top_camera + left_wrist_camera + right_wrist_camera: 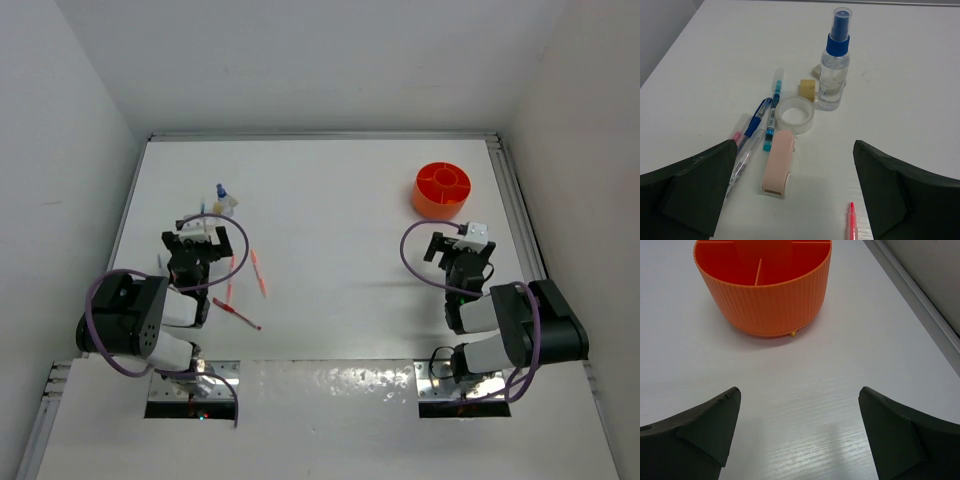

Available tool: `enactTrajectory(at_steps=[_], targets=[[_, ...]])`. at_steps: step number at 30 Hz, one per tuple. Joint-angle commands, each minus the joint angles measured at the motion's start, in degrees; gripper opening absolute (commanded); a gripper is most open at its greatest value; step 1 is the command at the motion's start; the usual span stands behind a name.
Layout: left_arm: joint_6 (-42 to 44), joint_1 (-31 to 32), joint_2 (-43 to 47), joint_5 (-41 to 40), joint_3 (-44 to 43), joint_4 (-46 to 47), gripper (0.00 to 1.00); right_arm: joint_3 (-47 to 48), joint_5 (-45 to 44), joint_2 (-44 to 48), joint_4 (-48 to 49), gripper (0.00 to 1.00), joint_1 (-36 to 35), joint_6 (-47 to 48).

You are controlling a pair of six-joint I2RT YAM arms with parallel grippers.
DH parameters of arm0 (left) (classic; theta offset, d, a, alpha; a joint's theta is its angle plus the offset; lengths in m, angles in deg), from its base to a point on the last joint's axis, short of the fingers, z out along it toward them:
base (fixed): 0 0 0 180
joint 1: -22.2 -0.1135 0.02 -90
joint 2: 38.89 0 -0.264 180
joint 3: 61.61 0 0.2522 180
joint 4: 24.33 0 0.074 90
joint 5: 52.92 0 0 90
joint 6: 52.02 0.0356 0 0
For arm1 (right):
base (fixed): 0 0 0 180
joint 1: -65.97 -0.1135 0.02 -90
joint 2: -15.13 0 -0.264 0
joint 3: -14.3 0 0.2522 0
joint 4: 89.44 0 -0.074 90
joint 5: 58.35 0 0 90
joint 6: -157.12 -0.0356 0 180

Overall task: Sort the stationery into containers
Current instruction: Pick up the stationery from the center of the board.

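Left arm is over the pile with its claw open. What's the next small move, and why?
Probably lower the left claw straight down onto the pink case. It lies nearest and roughly centred between the open fingers, with bare table on its right, while the pens crowd its left side.

The round orange tub (442, 190), ribbed outside and split by inner dividers, stands upright near the far right corner of the surface (340, 210). The stationery is gathered toward the left edge. A clear spray bottle (834, 75) with a blue cap stands upright, and a beige block (807, 90) lies just beside it. Blue-and-white pens (771, 112) lie side by side. Thin red and pink pens (258, 272) lie scattered closer to the near edge.
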Motion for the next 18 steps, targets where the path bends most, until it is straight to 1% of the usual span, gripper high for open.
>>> enactTrajectory(at_steps=[1,5,6,8,9,10,11,12,13,14,16,17,18], targets=[[-0.58,-0.61,0.63,0.75,-0.58,2.80,1.00,-5.28,-0.01,0.94,0.31,0.99,0.25,-1.85],[-0.58,-0.61,0.54,0.75,-0.58,2.98,1.00,-4.04,1.22,1.29,-1.55,0.99,0.51,-1.06],[-0.58,-0.61,0.62,0.66,-0.49,3.15,1.00,-4.56,1.57,3.21,-1.55,0.99,0.42,-0.45],[-1.11,-0.61,0.97,-0.39,-0.57,3.07,1.00,-4.48,1.66,7.60,-6.53,0.99,-0.80,1.05],[-1.20,-0.70,4.28,-0.48,-2.32,0.28,1.00,-3.61,1.57,10.49,-9.34,0.99,-1.42,1.49],[-0.76,-0.87,6.84,-0.22,-4.07,-4.36,1.00,-2.91,2.36,17.22,-16.68,0.99,-2.12,2.88],[1.42,-1.48,9.65,4.39,-6.79,-18.76,1.00,-0.03,3.67,20.77,-21.02,0.99,-3.17,4.29],[3.96,-1.49,13.77,7.31,-10.12,-26.65,1.00,1.39,5.51,24.11,-25.32,0.99,-3.61,6.22],[5.38,-1.58,15.03,9.77,-15.90,-33.78,1.00,2.80,7.27,29.89,-33.29,0.99,-4.14,9.89],[4.61,-2.01,16.34,11.80,-17.52,-42.55,1.00,4.21,8.76,32.12,-36.50,0.99,-4.84,10.62],[2.76,-2.72,21.96,12.43,-17.19,-47.10,1.00,6.94,8.95,36.94,-40.46,0.99,-5.11,14.14],[3.28,-2.81,26.68,14.52,-16.32,-47.73,1.00,7.81,9.30,38.19,-40.75,0.99,-5.11,16.32],[4.16,-2.90,29.08,15.41,-15.35,-48.17,1.00,8.17,9.74,38.99,-40.75,0.99,-5.11,17.47]])
